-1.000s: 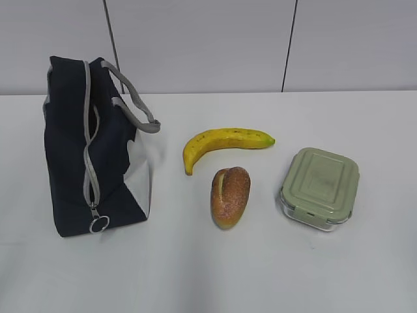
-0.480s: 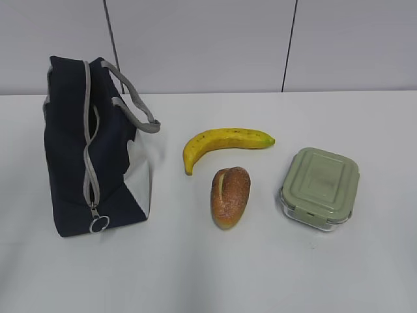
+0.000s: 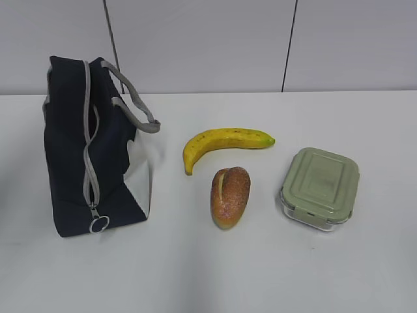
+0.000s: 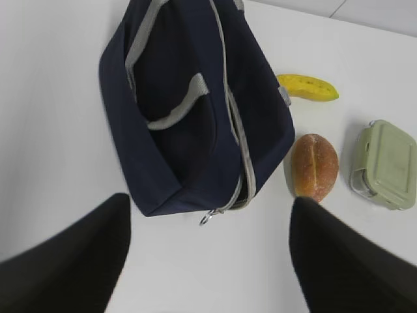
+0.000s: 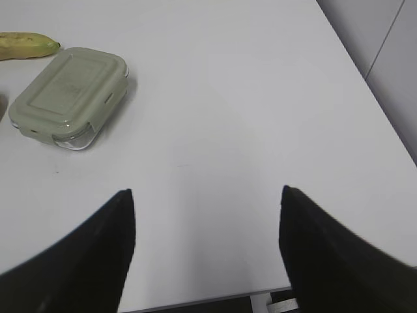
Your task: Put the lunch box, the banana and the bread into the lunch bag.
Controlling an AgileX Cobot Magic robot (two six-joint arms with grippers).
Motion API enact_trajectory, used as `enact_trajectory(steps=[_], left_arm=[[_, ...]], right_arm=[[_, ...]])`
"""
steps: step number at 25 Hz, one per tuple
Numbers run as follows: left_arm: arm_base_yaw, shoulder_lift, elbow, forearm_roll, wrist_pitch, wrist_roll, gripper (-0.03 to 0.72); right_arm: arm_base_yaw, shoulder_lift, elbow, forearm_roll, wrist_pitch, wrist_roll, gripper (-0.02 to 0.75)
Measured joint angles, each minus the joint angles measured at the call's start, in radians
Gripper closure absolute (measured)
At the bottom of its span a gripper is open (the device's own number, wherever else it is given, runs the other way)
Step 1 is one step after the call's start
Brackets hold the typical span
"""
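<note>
The navy lunch bag (image 3: 85, 150) stands at the left of the table, its grey zipper open and the ring pull (image 3: 98, 225) hanging low at its near end. To its right lie the yellow banana (image 3: 225, 142), the golden-brown bread (image 3: 230, 196) and the sage-green lunch box (image 3: 320, 188). Neither arm shows in the exterior view. My left gripper (image 4: 208, 202) hovers open over bare table just short of the lunch bag (image 4: 195, 111), with the bread (image 4: 314, 166) by its right finger. My right gripper (image 5: 206, 192) is open over bare table, the lunch box (image 5: 68, 96) off to its upper left.
The white table (image 3: 260, 274) runs wide around the objects. Its right edge (image 5: 365, 91) and near edge (image 5: 215, 298) show in the right wrist view. A grey panelled wall (image 3: 208, 45) stands behind the table.
Nothing has visibly moved in the exterior view.
</note>
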Motion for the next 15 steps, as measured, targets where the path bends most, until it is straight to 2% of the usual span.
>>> enact_trajectory(steps=[8, 15], left_arm=[[0.0, 0.349, -0.212, -0.098, 0.023, 0.0, 0.177], [0.0, 0.573, -0.338, -0.12, 0.023, 0.0, 0.177]], right_arm=[[0.003, 0.0, 0.0, 0.0, 0.0, 0.0, 0.227], [0.003, 0.0, 0.0, 0.0, 0.0, 0.0, 0.227]])
